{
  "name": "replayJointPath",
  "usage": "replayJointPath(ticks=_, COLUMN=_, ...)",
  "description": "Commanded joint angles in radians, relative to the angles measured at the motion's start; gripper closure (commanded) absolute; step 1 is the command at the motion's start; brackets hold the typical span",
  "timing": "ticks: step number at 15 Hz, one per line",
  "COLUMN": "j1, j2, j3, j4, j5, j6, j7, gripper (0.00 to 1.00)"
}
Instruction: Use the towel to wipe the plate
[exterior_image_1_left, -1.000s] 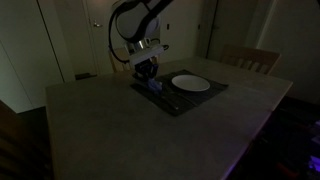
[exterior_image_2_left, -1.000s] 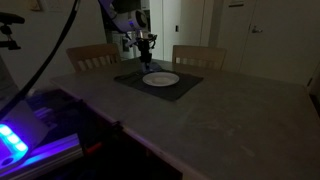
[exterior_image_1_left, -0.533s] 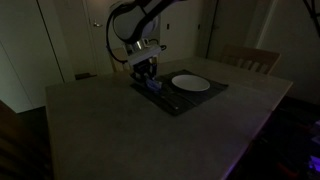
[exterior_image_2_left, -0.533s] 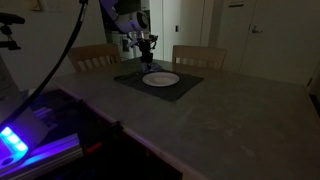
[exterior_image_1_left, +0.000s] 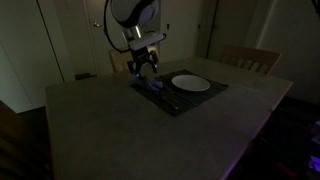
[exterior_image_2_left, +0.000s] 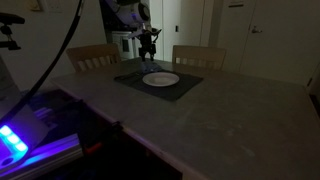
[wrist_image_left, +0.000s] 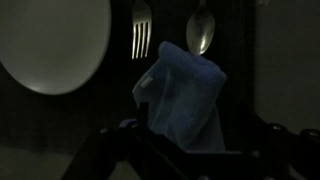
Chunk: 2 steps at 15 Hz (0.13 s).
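A white plate (exterior_image_1_left: 190, 83) (exterior_image_2_left: 160, 78) lies on a dark placemat (exterior_image_1_left: 182, 102) in both exterior views. In the wrist view the plate (wrist_image_left: 50, 45) fills the upper left. A crumpled blue towel (wrist_image_left: 185, 95) stands in a peak on the mat, below a fork (wrist_image_left: 141, 40) and a spoon (wrist_image_left: 200, 30). In an exterior view the towel (exterior_image_1_left: 152, 86) is a small blue patch at the mat's left end. My gripper (exterior_image_1_left: 145, 63) (exterior_image_2_left: 149, 42) hangs above the towel, open. Its dark fingers stand wide on either side, clear of the cloth. In the wrist view the gripper (wrist_image_left: 187, 142) is a large dark shape along the bottom.
The room is very dark. The placemat sits on a large grey table (exterior_image_1_left: 110, 130). Wooden chairs (exterior_image_1_left: 250, 58) (exterior_image_2_left: 95, 57) stand along the table's sides. A device with a blue light (exterior_image_2_left: 12, 140) sits near the table's edge.
My gripper has opened, let go of the towel and risen from the mat. The towel stays on the placemat beside the cutlery.
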Motion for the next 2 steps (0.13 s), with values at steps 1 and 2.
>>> replayJointPath(ticks=1, j1=-0.042, j2=-0.040, j3=0.047, j4=-0.008, j5=0.044, j6=-0.036, j7=-0.123, gripper=0.00)
replayJointPath(ticks=2, j1=-0.047, j2=-0.042, j3=0.054, j4=-0.009, j5=0.050, j6=-0.030, j7=-0.149, gripper=0.00)
